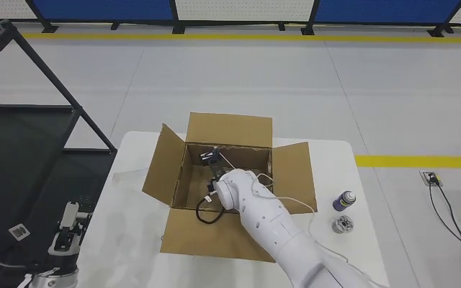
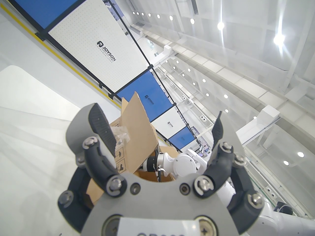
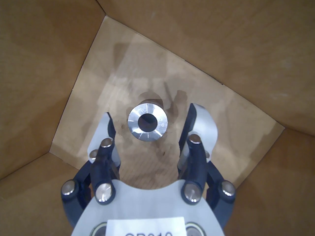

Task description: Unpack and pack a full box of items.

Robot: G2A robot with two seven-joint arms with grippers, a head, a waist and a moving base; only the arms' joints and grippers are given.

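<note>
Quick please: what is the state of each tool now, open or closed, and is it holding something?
Left tool: open, holding nothing.
Right tool: open inside the box, over a metal cylinder, not gripping it.

The box (image 3: 209,37) is matt brown cardboard. The cylinder (image 3: 158,124) in it is bright machined metal, shiny. The tabletop (image 1: 130,216) looks smooth and white.

Box (image 1: 229,129) interior largely hidden by right arm (image 1: 277,227); small grey item (image 1: 343,225) beside can (image 1: 344,200) unidentifiable.
</note>
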